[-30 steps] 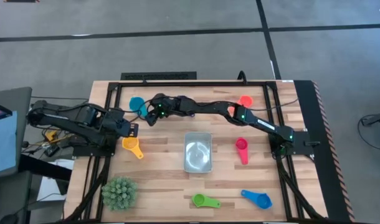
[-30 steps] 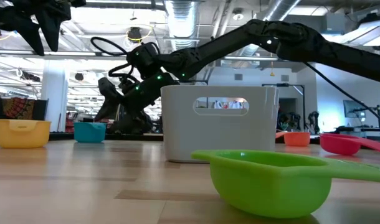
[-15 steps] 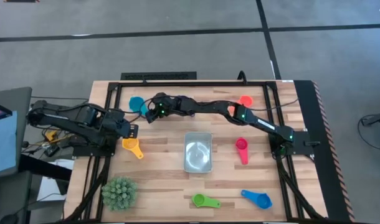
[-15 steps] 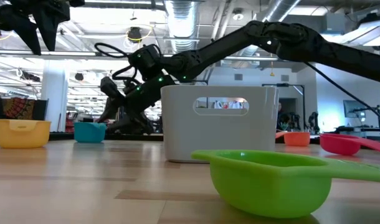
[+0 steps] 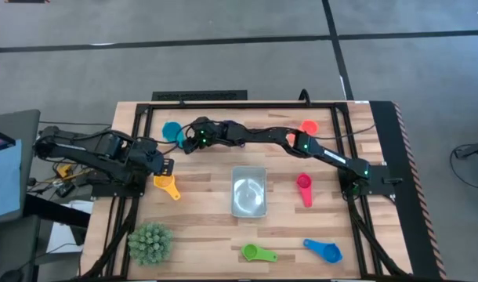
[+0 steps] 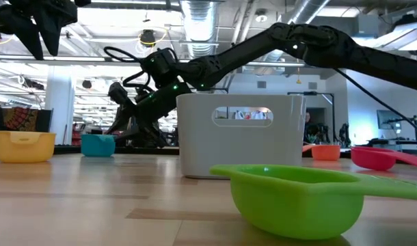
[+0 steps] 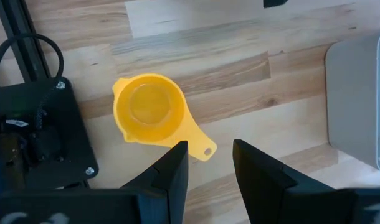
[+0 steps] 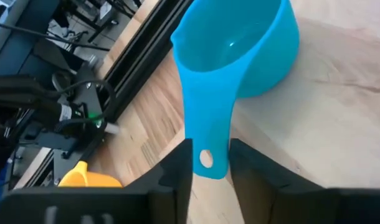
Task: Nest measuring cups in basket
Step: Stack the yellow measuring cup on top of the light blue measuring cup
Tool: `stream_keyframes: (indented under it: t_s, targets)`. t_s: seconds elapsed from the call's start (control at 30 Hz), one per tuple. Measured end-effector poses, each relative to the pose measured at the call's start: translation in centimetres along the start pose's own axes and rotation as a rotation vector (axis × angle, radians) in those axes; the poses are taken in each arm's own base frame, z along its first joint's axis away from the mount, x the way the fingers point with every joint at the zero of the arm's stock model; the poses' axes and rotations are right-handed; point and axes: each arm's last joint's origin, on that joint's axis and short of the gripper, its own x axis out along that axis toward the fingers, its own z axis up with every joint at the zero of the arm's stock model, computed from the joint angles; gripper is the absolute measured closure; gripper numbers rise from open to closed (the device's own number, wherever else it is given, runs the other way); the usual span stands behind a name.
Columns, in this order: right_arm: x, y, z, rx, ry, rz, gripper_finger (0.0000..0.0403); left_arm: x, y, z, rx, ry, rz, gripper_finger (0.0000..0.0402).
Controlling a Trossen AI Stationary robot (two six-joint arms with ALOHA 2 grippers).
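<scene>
Right hand [image 8: 210,167]: fingers narrowly apart, flanking the teal cup's [image 8: 240,56] handle — far edge of the worktop [image 5: 208,235].
Left hand [image 7: 209,163]: slightly open, empty — above the yellow cup [image 7: 154,115].

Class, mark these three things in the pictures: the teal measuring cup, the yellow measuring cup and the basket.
teal measuring cup [image 8: 240,50]: right wrist view, on the bowl's outer wall.
yellow measuring cup [image 7: 149,106]: left wrist view, inside the bowl.
basket [image 5: 249,170]: high view, on the far rim.

Lighting's bright and even, mostly from overhead ceiling strips in the low view. Shadows on the counter [image 5: 200,235] stay soft. The close green cup [image 6: 297,198] looks a bit blurry there.
</scene>
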Motion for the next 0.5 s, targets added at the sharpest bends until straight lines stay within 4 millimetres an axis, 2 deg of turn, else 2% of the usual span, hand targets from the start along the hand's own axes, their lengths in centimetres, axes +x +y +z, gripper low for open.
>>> stream_keyframes:
  t_s: [0.27,0.5]
  targets:
    - [1.7,-1.7,-1.8,0.072,0.056,0.018,0.0337,0.0,0.0,-0.1,0.018,0.023,0.0,0.0288]
    - [1.5,-1.1,-2.1,0.062,0.09,0.03,0.0387,0.0,0.0,-0.1,0.03,0.025,0.001,0.0288]
